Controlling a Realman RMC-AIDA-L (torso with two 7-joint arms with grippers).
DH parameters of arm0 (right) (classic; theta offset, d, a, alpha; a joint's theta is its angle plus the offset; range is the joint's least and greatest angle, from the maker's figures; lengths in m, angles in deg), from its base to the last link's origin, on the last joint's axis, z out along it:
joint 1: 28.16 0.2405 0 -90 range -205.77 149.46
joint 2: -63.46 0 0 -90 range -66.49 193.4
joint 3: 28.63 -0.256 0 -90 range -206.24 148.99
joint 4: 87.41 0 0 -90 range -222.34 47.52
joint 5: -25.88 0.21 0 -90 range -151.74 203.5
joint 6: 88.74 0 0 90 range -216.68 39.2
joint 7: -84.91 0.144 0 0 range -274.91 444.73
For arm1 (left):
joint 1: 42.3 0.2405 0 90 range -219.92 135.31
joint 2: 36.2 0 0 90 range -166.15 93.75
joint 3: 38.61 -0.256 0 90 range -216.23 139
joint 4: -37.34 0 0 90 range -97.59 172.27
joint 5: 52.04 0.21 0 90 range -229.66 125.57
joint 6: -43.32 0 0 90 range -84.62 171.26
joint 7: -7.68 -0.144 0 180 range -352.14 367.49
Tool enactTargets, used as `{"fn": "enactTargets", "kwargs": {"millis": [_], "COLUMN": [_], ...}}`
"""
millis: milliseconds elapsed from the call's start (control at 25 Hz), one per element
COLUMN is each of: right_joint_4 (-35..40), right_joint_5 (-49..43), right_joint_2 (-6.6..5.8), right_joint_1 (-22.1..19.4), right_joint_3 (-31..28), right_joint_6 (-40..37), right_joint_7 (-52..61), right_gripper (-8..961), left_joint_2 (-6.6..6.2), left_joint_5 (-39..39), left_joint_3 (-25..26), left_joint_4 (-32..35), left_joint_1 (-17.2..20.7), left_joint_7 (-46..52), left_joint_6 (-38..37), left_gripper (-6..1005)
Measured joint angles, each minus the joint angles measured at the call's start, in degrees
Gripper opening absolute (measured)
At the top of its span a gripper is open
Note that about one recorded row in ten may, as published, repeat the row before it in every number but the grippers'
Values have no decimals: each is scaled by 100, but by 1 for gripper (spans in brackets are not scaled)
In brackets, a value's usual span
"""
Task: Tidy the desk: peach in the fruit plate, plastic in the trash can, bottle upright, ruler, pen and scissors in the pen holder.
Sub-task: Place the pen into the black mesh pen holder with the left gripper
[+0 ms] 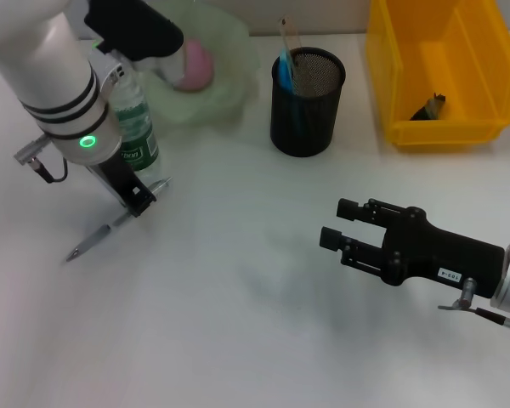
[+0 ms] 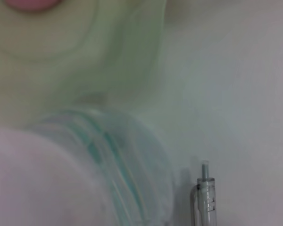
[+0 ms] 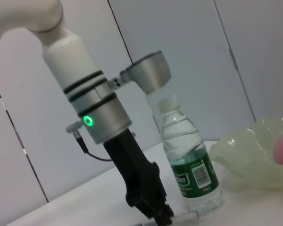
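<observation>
A clear pen [image 1: 102, 234] lies on the white desk, seen close up as pen [image 2: 205, 197] in the left wrist view. My left gripper [image 1: 138, 202] points down right at the pen's middle. The bottle [image 1: 136, 127] stands upright just behind it, also visible as bottle [image 3: 191, 160] beside the left gripper [image 3: 153, 209]. The pink peach [image 1: 195, 64] sits in the pale green fruit plate [image 1: 234, 81]. The black mesh pen holder [image 1: 306, 119] holds a clear ruler [image 1: 287, 36] and something blue. My right gripper [image 1: 334, 223] hovers open and empty at the front right.
A yellow bin [image 1: 467, 127] at the back right serves as the trash can, with a dark scrap [image 1: 429, 107] in it. White wall panels stand behind the desk. The left arm's white body leans over the back-left corner.
</observation>
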Motion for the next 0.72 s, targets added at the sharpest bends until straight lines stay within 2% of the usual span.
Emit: {"fn": "enactTargets", "kwargs": {"millis": [280,320,400,720], "right_joint_4": [6,8,9,-22], "right_joint_5": [11,12,13,18], "right_joint_2": [-1,-2,-4,-9], "right_joint_1": [-48,-49,-50,-122], "right_joint_3": [0,0,0,0], "right_joint_6": [-26,-36,-38,-42], "right_joint_7": [-3,-4,-4,-7], "right_gripper": [615,615,615,615], "left_joint_2": [-1,-1,-7,-18], "left_joint_5": [-523,-523,-839,-1889], "left_joint_3": [-46,-46,-55,-52], "left_joint_4": [1191,1191,1685,2245], "left_joint_1": [306,306,402,506], "left_joint_7": [-23,-23,-43,-454], "left_joint_6": [-406,-406,-475,-495], "left_gripper": [151,152,154,162]}}
